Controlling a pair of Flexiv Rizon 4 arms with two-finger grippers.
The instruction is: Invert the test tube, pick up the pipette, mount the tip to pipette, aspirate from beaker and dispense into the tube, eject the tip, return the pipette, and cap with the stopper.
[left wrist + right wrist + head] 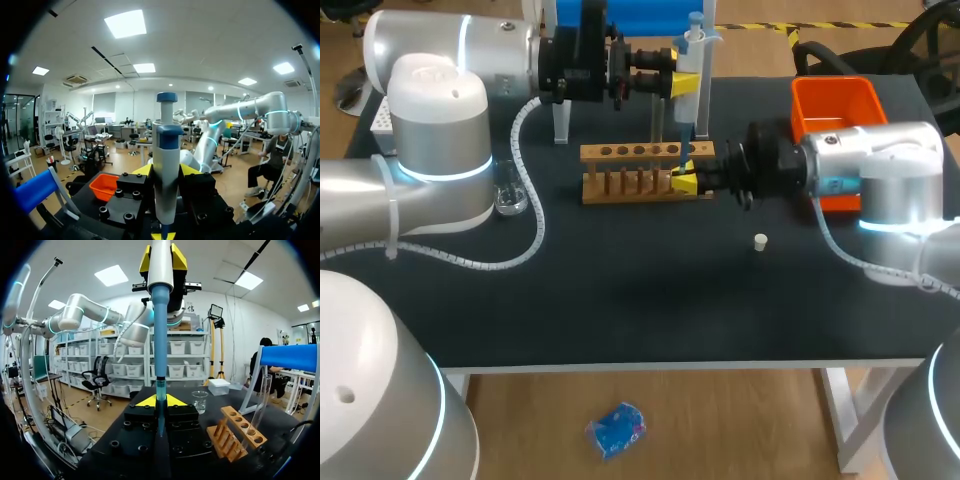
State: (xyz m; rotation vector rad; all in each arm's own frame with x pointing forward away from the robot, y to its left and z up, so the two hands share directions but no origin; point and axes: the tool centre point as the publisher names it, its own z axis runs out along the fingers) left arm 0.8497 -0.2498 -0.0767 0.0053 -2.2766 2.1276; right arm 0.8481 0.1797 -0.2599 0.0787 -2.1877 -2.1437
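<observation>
My left gripper (672,82) (167,171) is shut on the white and blue pipette (688,75) (165,165), holding it upright over the wooden rack (645,170). The pipette's blue tip (160,340) points straight down into the mouth of a small pipette tip (160,392). My right gripper (686,172) (160,401) is shut on that small tip at the rack's right end. The beaker (510,200) (200,401) stands at the left by my left arm. A small white stopper (760,241) lies on the mat in front of my right arm.
An orange bin (835,105) (105,186) sits at the back right. The blue pipette stand (620,15) on clear legs is behind the rack. A clear tube (259,405) stands upright in the rack (235,432). A white box (219,386) is at the far left corner.
</observation>
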